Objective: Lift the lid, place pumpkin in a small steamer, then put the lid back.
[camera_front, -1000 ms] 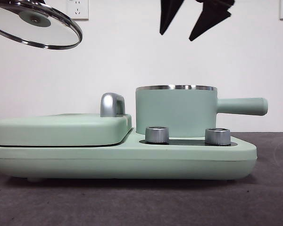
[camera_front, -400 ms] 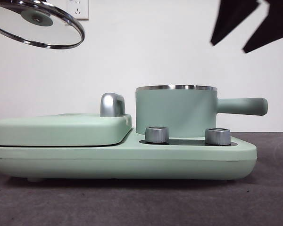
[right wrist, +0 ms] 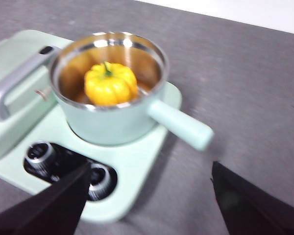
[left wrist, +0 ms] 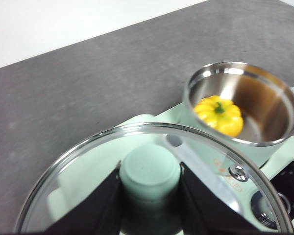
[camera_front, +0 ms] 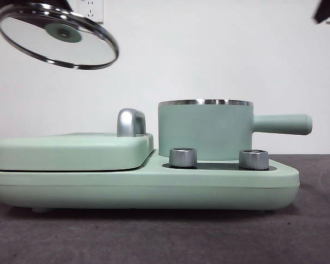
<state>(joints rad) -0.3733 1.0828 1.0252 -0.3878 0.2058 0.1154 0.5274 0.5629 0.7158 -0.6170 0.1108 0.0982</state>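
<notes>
Now that right claw has pulled clear, jaws apart and empty, pumpkin sits inside steamer. Left claw, clamped on lid knob, has started shifting toward it. You only need lid lowered onto steamer.

Not much of the robot shows here tbh. The left gripper has two matte black jaws, flat faced and wedge shaped, no markings or screws I can make out. The right gripper has the same plain black angular jaws, tapering to blunt points, a bit blurry.
</notes>
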